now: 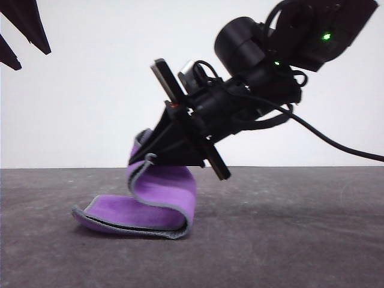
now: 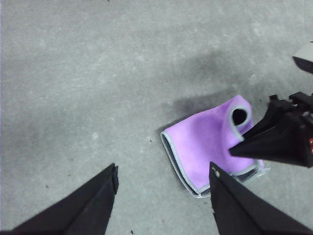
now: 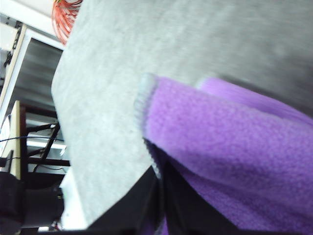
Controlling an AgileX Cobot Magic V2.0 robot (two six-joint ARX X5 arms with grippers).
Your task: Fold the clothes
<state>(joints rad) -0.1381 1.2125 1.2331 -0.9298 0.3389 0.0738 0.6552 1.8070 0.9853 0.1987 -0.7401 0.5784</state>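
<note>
Grey, matte bench (image 1: 288,240) across the lower half of the front view, white wall behind. Small square soft cloth (image 1: 157,201), bright purple face outward with grey stitched edging, at about 7 o'clock of the front view's centre: lower part folded flat on the bench, upper part lifted in a curl. Right gripper (image 1: 144,157), black and angled down toward 8 o'clock, fingers clenched on the raised edge of the cloth, with a thick black cable (image 1: 336,141) trailing off toward 3 o'clock. In the right wrist view, purple fleece of the cloth (image 3: 234,161) draped over the closed black fingers (image 3: 146,200), edging standing up at the fold. In the left wrist view, cloth (image 2: 205,147) doubled over on the bench, a rolled loop at its 1 o'clock corner where the right gripper (image 2: 237,149) pinches it. Left gripper (image 2: 164,183) above the bench, well apart from the cloth's near edge, fingers (image 2: 93,205) spread wide and released, grasping nothing; dark tips of it (image 1: 24,30) at 10 o'clock in the front view.
</note>
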